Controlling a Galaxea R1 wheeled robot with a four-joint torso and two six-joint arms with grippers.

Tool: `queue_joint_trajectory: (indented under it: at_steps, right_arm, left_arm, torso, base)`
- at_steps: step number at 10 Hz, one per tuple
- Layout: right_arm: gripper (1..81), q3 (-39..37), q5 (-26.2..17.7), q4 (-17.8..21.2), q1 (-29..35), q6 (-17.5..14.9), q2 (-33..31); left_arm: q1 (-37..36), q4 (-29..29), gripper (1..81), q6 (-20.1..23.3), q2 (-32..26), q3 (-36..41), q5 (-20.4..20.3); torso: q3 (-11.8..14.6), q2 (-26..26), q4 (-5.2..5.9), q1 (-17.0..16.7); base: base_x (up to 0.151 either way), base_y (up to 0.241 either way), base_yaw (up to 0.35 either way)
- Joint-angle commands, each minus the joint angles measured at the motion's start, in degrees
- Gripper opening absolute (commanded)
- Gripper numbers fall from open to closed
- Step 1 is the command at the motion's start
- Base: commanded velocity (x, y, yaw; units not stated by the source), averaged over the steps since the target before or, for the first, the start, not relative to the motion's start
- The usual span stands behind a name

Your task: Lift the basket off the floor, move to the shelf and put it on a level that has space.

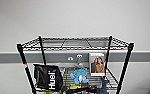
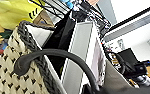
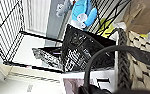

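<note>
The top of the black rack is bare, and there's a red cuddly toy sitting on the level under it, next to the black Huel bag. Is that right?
Nearly. The cuddly toy is blue, not red, as the head view shows. The rest holds: the rack's top level is bare, and the toy sits on the level below, beside the black Huel bag.

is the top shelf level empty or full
Empty. In the head view the top level is bare wire with the wall showing through; the lower level holds a black bag and a blue toy.
</note>
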Motion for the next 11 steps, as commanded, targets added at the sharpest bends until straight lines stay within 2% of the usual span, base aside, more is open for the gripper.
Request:
queue_joint_trajectory:
  at_steps: [1, 7, 11]
  right_arm:
    - [1.0, 8.05, -2.42, -2.26, 9.14, 1.14, -3.01]
    - [1.0, 12.55, -2.59, 0.03, 15.74, 1.32, -5.38]
    - [1.0, 15.27, -2.68, 3.89, 21.63, 1.32, -6.44]
  left_arm:
    - [-9.95, 0.47, 1.0, -0.46, -3.18, 8.08, -0.65]
    - [-19.53, -0.23, 1.0, -5.38, -7.67, 13.72, 0.14]
    - [-26.12, -0.14, 1.0, -10.47, -10.66, 16.79, 1.37]
  torso:
    - [0.0, 0.0, 0.0, 0.0]
    - [0.0, 0.0, 0.0, 0.0]
    - [0.0, 0.0, 0.0, 0.0]
  base:
    - [0.0, 0.0, 0.0]
    - [0.0, 0.0, 0.0]
    - [0.0, 0.0, 0.0]
